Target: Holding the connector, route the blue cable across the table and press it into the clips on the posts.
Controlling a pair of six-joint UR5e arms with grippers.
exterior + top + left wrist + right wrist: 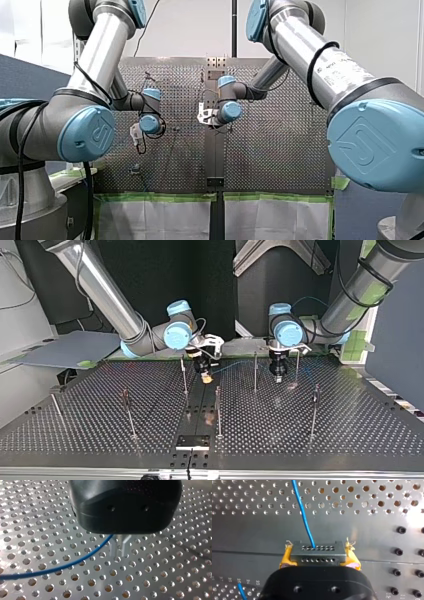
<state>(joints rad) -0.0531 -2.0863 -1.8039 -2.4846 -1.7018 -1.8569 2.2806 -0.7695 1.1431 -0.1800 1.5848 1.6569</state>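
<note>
Closest, the yellow-padded right pincer (319, 557) sits clenched on the connector (317, 551) low over the tabletop (249, 530), the blue cable (303, 515) running sideways toward the left pincer (278, 374), whose grip cannot be told, with a post (255, 372) between them.

The table (100, 432) is a perforated metal sheet with a smooth strip (249, 537) down its middle, directly under my right pincer (205, 375). Black screw heads (401, 530) sit in the strip beside that pincer. Thin posts (255, 371) stand upright on the table, one between it and my left pincer (278, 375).
</note>
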